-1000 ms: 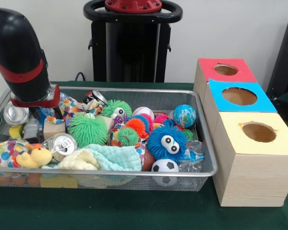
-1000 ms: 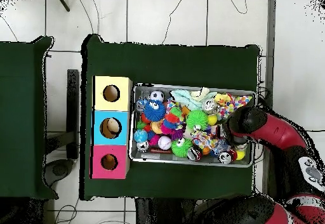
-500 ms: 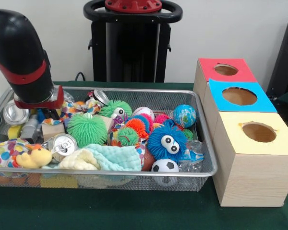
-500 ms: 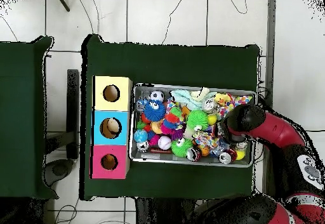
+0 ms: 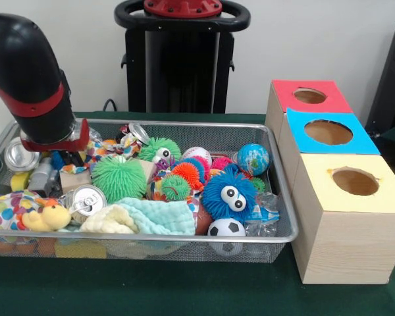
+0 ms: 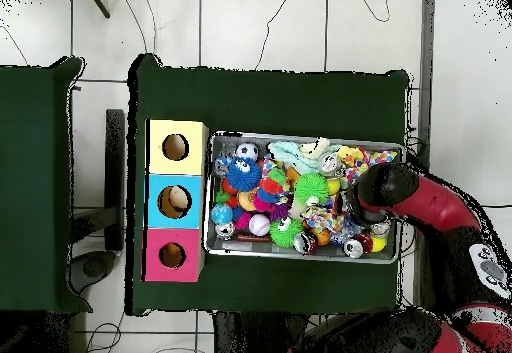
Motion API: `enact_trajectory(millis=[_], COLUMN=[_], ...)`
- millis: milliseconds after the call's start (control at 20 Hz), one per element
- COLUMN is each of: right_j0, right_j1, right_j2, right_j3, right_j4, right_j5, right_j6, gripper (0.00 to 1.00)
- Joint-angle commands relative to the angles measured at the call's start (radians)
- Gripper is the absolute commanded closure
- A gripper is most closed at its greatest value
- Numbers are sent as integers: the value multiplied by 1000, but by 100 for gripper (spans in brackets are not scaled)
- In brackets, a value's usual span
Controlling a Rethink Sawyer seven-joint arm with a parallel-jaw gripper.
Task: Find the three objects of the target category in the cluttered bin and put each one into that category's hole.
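The wire mesh bin (image 5: 184, 239) is full of toys; it also shows in the overhead view (image 6: 300, 256). One crushed can (image 5: 87, 198) lies at the near left with its silver end up. A second can (image 5: 19, 157) lies at the far left wall. A third can (image 5: 134, 133), black and red, lies at the back rim. My gripper (image 5: 64, 158) is low in the bin's left part, between the left can and a wooden cube (image 5: 72, 178). The wrist (image 6: 385, 191) hides it from above. The red box's hole (image 5: 310, 96) (image 6: 172, 255) is at the far right.
Blue-topped box (image 5: 328, 131) and yellow-topped box (image 5: 355, 181) stand beside the red one. Green spiky ball (image 5: 120, 178), blue googly-eyed ball (image 5: 229, 193), soccer ball (image 5: 226, 229), pale cloth (image 5: 155, 217) and a duck toy (image 5: 46, 216) crowd the bin. The pedestal (image 5: 182, 59) stands behind.
In the front view the wrist has shifted a little to the right over the bin's left part. The cans lie where they were.
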Motion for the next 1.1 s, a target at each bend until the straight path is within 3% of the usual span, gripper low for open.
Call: enact_trajectory(millis=[50,200,350,550,750,1100], right_j0=[-57,-81,-88,-107,-69,-9], right_j1=[19,-71,-113,-166,-191,-219], right_j2=[197,240,277,344,340,313], right_j3=[117,161,161,209,206,203], right_j4=[3,50,98,175,226,303], right_j5=[-106,-101,-114,-224,-278,-364], right_j6=[-124,-104,-28,70,170,252], gripper=[100,100,100,100,100,100])
